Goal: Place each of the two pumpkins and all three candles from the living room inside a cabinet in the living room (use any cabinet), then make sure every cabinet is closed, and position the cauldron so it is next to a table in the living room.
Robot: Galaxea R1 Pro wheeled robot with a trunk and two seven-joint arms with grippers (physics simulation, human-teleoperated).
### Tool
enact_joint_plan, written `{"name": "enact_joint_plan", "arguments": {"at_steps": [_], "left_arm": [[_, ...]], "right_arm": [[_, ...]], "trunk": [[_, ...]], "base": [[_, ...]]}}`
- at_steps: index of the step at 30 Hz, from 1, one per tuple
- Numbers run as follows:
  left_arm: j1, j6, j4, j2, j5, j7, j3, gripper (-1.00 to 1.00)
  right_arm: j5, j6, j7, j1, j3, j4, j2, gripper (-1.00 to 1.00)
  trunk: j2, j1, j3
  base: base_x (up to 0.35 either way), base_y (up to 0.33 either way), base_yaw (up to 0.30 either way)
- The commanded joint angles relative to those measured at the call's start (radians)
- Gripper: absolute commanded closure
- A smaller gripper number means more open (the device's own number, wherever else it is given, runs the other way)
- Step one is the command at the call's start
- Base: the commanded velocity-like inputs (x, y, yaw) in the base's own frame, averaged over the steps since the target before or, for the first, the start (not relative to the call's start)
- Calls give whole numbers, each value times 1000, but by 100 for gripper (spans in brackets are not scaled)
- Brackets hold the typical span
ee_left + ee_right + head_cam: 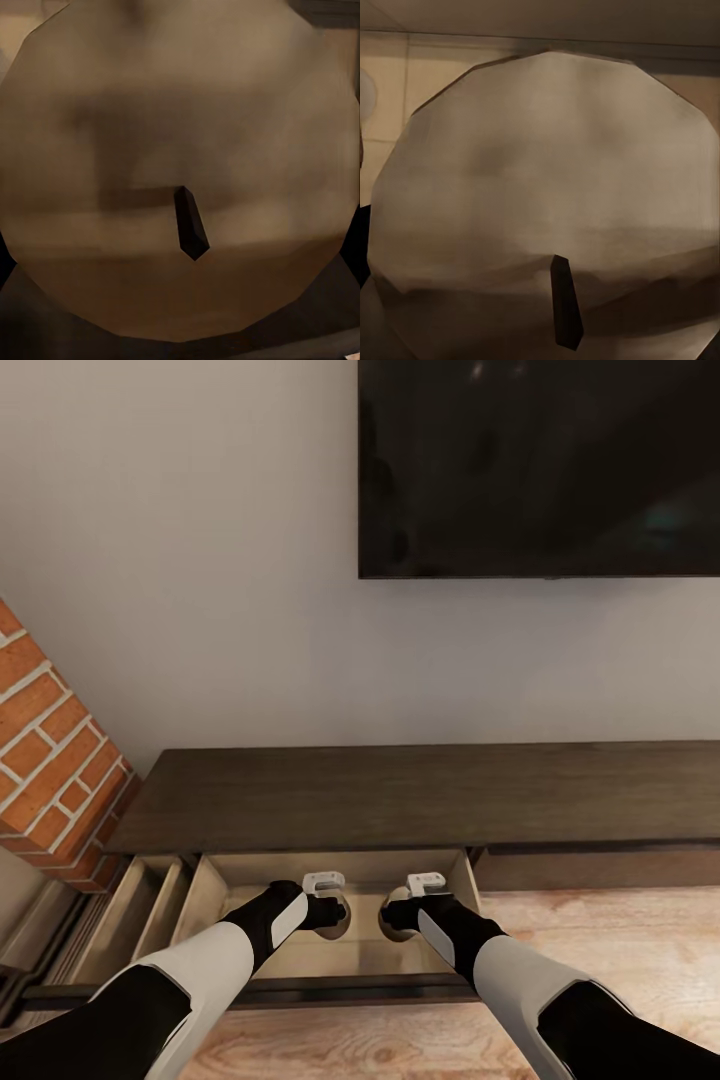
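Observation:
The cabinet [420, 795] is a long low dark-brown unit against the wall, with a wide drawer [330, 958] pulled out to show its beige inside. Both arms reach down into this drawer. My left gripper [334, 913] is shut on a cream candle [342, 926], whose flat top and dark wick [191, 225] sit very close in the left wrist view. My right gripper [394, 915] is shut on a second candle [386, 926], and its top with the wick [566, 311] sits just as close in the right wrist view. The fingers are hidden behind the candles.
A second drawer [140, 908] stands open to the left, beside a brick fireplace corner [50, 760]. A black television [540, 465] hangs on the wall above the cabinet. Light wooden floor [610, 930] lies to the right in front of the shut drawer fronts.

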Motion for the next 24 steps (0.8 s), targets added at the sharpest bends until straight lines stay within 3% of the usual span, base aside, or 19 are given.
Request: {"name": "enact_joint_plan", "arguments": {"at_steps": [1, 15, 24], "left_arm": [[0, 4, -2, 0, 8, 6, -4, 100], [-1, 4, -2, 0, 8, 6, -4, 100], [-1, 4, -2, 0, 7, 7, -4, 100]], "right_arm": [[-11, 5, -6, 0, 8, -2, 0, 100], [-11, 6, -5, -1, 8, -2, 0, 100], [-11, 6, -5, -1, 8, -2, 0, 100]], "trunk": [[-8, 4, -4], [-106, 57, -55], [-106, 57, -59]], "base": [[0, 0, 0], [0, 0, 19], [0, 0, 10]]}}
